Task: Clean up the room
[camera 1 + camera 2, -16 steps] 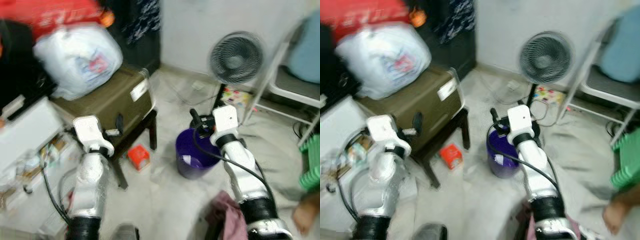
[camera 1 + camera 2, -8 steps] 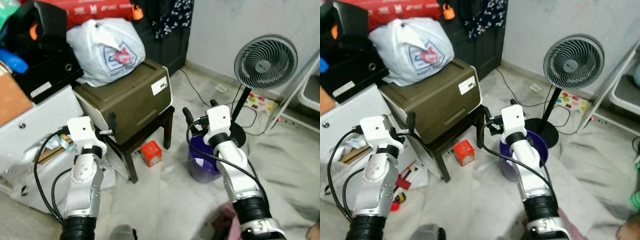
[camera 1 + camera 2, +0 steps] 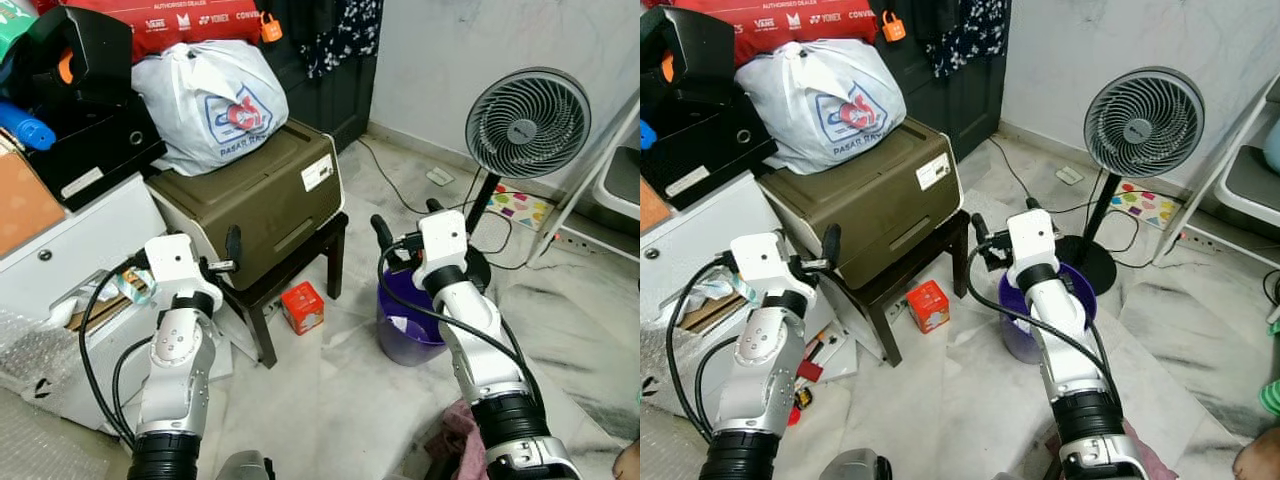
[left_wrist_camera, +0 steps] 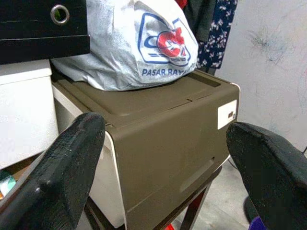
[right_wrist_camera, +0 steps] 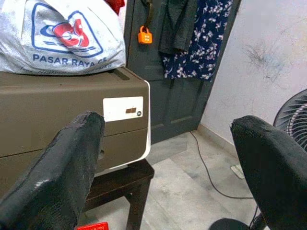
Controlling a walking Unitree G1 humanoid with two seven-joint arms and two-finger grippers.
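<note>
Red box (image 3: 302, 306) beside purple bucket (image 3: 407, 335)

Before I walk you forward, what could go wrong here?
The fan cord trails across the floor beside the purple bin; a foot could snag it and tip the fan. The right pincer hangs above that bin and might knock it. The bag sits loose on the brown box and could slide off if bumped.
</note>
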